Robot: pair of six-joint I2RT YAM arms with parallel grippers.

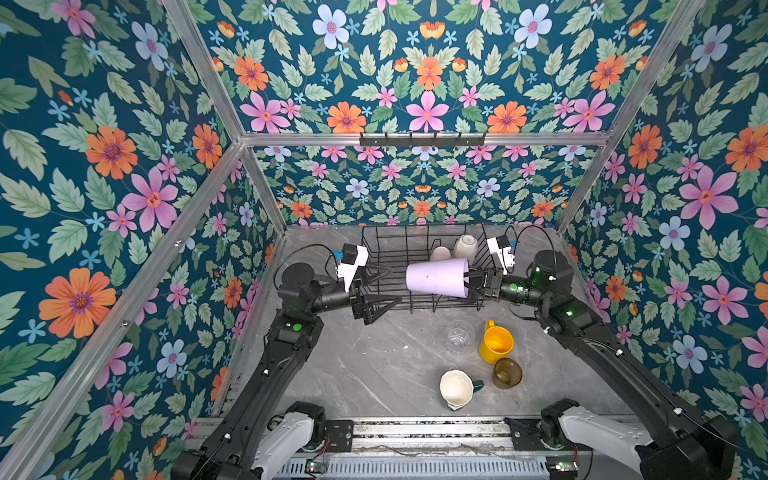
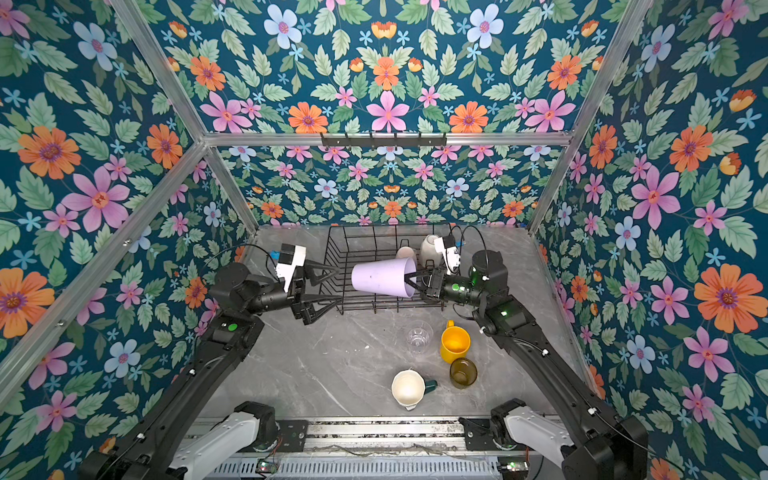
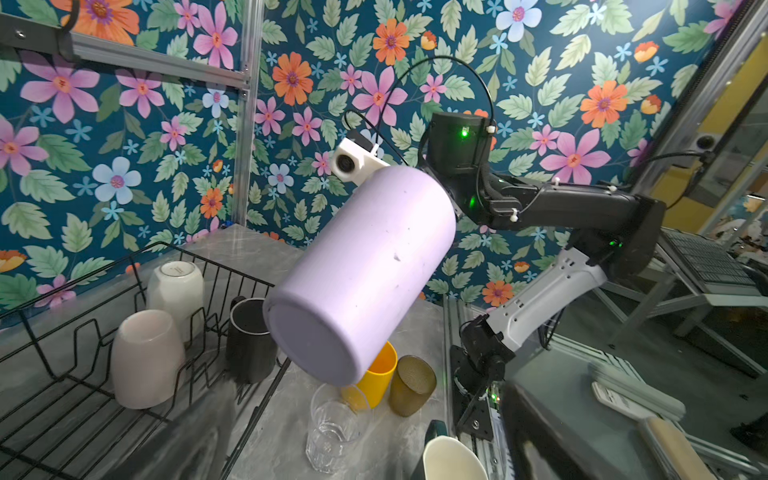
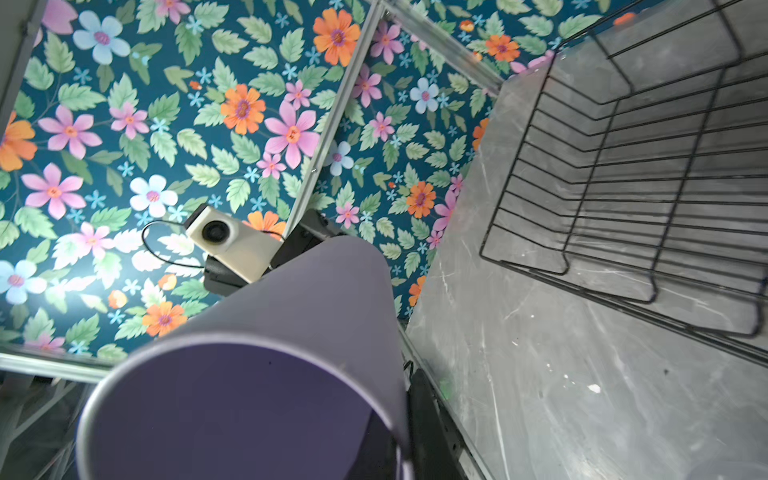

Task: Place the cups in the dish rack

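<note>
My right gripper (image 1: 471,279) is shut on the rim of the lilac tumbler (image 1: 436,276), one finger inside and one outside. The tumbler lies on its side in the air over the black wire dish rack (image 1: 374,241), base pointing left. Left of the rack, my left gripper (image 1: 388,284) stands open and empty. A white mug (image 1: 465,246) and a pale pink mug (image 1: 440,252) sit upside down in the rack. In the left wrist view a black mug (image 3: 249,340) stands at the rack's near corner. Nearer on the table are a clear glass (image 1: 459,336), yellow mug (image 1: 496,345), amber glass (image 1: 507,372) and green cream-lined mug (image 1: 456,388).
A black hook rail (image 1: 422,140) hangs on the aluminium crossbar high on the back wall. Flowered walls close in the grey marble table (image 1: 374,365) on three sides. The arms' bases sit on a metal rail (image 1: 428,432) along the front edge.
</note>
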